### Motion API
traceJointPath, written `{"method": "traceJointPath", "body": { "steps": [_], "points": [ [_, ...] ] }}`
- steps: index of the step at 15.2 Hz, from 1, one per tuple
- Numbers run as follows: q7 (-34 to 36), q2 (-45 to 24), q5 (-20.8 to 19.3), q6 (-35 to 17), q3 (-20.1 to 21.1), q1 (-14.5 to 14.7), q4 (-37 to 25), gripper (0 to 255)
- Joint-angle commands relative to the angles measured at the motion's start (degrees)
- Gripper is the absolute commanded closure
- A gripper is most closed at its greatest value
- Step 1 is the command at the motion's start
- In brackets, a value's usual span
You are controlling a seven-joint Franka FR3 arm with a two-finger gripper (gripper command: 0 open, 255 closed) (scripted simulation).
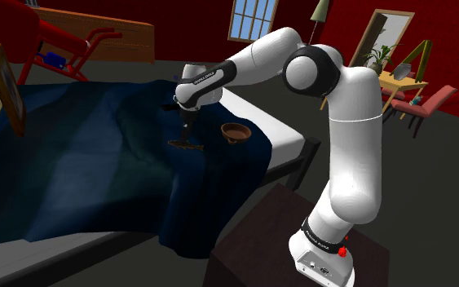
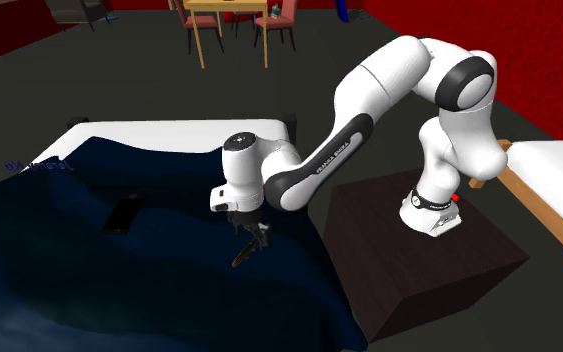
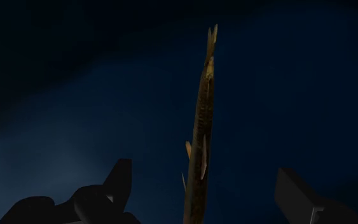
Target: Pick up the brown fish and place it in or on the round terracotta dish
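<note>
The brown fish (image 1: 185,145) lies on the dark blue blanket (image 1: 81,163) of a bed. My gripper (image 1: 187,133) hangs just above it, pointing down. Along the hand, the fish (image 3: 201,133) is a thin brown strip with small fins, seen edge-on. It runs between my two fingers, and there is a gap on each side of it. The gripper (image 3: 206,191) is open and holds nothing. The round terracotta dish (image 1: 236,132) sits on the blanket a short way toward the shoulder view's right of the fish. Across the bed, the gripper (image 2: 252,238) stands over the fish (image 2: 242,257).
The white mattress edge (image 1: 280,130) runs just past the dish. A flat black object (image 2: 121,215) lies on the blanket further in. My dark stand (image 2: 419,260) is beside the bed. A framed picture (image 1: 5,86) leans at the bed's far end.
</note>
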State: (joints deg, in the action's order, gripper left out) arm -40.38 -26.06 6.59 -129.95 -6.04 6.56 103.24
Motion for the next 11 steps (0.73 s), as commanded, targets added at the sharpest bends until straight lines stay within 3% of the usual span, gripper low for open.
{"method": "traceJointPath", "body": {
  "steps": [1, 11],
  "points": [
    [-0.2, -1.2, 0.2, -1.2, 0.1, -0.1, 0.0, 0],
    [-0.4, -2.9, 0.5, -3.2, 0.3, -0.1, 0.3, 0]
  ]
}}
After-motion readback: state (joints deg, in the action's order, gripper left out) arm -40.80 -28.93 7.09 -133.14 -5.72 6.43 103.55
